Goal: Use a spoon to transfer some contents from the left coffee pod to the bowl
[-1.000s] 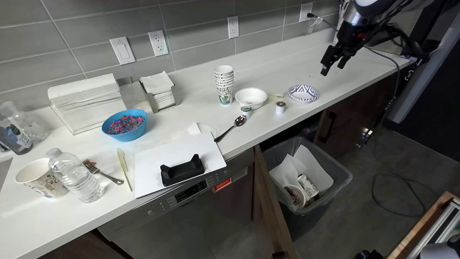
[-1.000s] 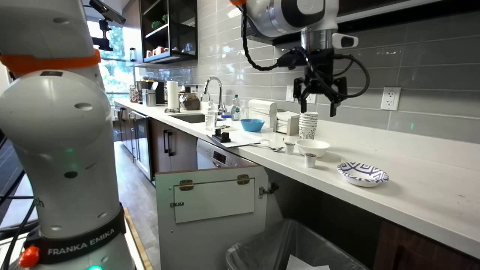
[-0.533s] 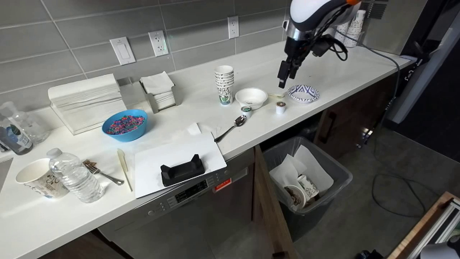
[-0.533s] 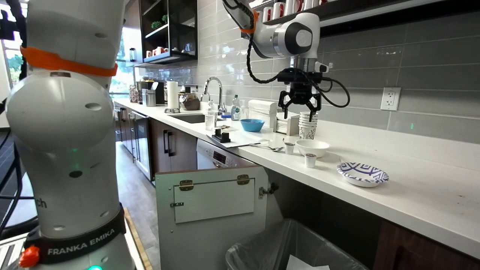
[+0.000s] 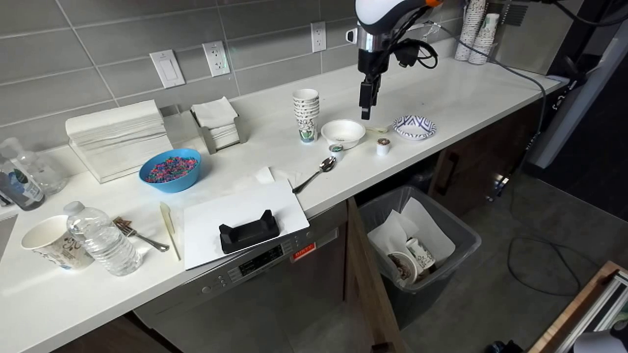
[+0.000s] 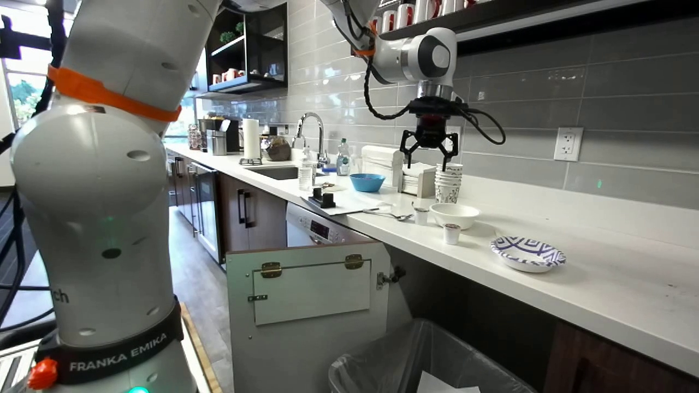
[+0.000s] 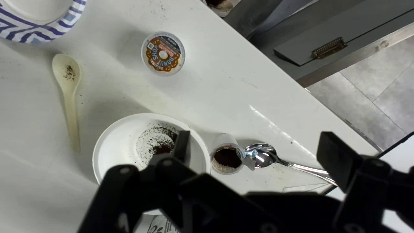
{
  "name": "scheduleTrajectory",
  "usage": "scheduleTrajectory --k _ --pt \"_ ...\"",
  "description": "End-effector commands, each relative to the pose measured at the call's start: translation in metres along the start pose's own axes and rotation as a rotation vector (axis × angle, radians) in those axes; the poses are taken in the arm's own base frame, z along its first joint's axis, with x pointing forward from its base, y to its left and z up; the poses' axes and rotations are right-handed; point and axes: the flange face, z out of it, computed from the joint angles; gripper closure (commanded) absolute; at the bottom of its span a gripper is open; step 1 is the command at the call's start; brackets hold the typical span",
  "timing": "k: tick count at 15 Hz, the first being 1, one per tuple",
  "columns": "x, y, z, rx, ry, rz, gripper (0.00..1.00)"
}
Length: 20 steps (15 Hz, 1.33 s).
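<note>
While arm (image 5: 374,41) points down above counter (image 5: 471,93) near white bowl (image 6: 467,219), jaws stand spread.

Worktop (image 7: 200,90) brightly lit, shadows soft.
In the wrist view, jaws blurred, glare on the metal spoon (image 7: 270,157) seen between them; in an exterior view, overexposed window (image 6: 24,71) far beyond them.

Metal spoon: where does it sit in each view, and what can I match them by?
In an exterior view: metal spoon at the picture's centre.
In an exterior view: metal spoon slightly right of and below centre.
In the wrist view: metal spoon right of and below centre.
Shared landmark: opened coffee pod, between metal spoon and white bowl.
</note>
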Motion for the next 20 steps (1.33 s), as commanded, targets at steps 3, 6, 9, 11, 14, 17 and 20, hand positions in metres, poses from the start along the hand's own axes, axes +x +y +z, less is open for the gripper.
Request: scheduleTrajectory --k 3,6,9,11,14,17,20 --pt "0.001 -0.004 0.002 -0.016 -0.022 -0.043 0.00" --pt "0.012 -0.026 0.014 -0.039 -0.051 -0.236 0.00" --pt "0.022 -0.054 0.028 -0.033 -0.054 -0.401 0.00" --pt "0.031 -0.069 0.038 -0.024 -0.051 -0.510 0.00" --pt "0.040 -0.082 0.056 -0.010 -0.058 -0.673 0.00" --pt "0.052 -0.087 0.068 -0.001 -0.084 -0.831 0.00" --pt "0.065 -0.086 0.082 0.003 -0.126 -0.943 0.00"
